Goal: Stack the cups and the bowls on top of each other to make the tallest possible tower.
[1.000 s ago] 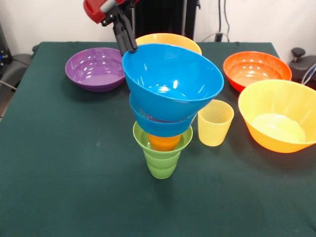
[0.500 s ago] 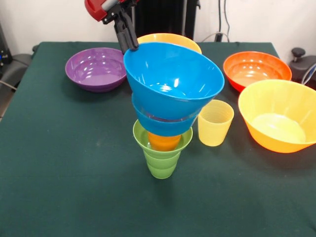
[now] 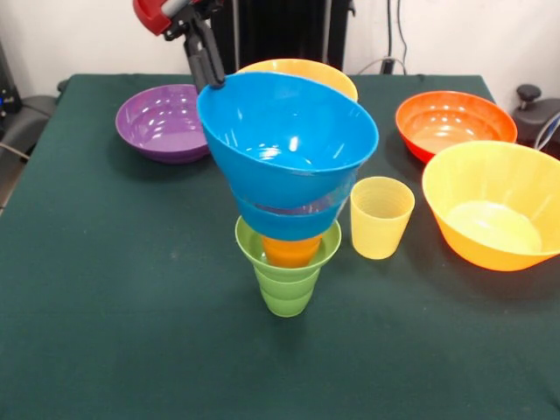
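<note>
The tower stands mid-table. Its lowest piece is the green ribbed cup (image 3: 286, 293), with a flared green rim (image 3: 249, 249) above it that may be the small green bowl. An orange cup (image 3: 291, 252) sits inside. Above that comes a translucent blue bowl (image 3: 284, 220). On top, the medium blue bowl (image 3: 289, 140) leans, its mouth tipped toward the camera and right. My gripper (image 3: 208, 74) is shut on that bowl's far left rim. A pale yellow cup (image 3: 381, 217) stands just right of the tower.
A purple bowl (image 3: 166, 122) sits at the back left. One big orange bowl (image 3: 306, 68) shows behind the tower, and the other (image 3: 494, 206) is at the right edge. A red-orange bowl (image 3: 455, 122) is at the back right.
My gripper has moved left and slightly up, carrying the medium blue bowl's rim with it. The bowl now sits further left over the tower. Nothing else moved.
</note>
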You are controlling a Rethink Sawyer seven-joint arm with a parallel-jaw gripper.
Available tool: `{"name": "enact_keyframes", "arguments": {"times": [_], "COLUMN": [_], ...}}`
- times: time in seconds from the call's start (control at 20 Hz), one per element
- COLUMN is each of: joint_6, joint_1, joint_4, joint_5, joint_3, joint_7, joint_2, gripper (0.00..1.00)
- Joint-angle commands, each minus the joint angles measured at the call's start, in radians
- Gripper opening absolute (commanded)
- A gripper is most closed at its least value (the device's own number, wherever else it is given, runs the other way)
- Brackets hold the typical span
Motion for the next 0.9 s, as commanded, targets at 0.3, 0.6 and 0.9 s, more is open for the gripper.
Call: {"name": "enact_keyframes", "arguments": {"times": [0.3, 0.6, 0.9], "joint_6": [0.046, 0.039, 0.015], "joint_1": [-0.008, 0.003, 0.039], "joint_4": [-0.007, -0.009, -0.002], "joint_5": [-0.065, -0.055, -0.029], "joint_3": [0.014, 0.014, -0.002], "joint_7": [0.065, 0.072, 0.103], "joint_2": [0.11, 0.108, 0.082], "gripper": [0.0, 0.0, 0.0]}}
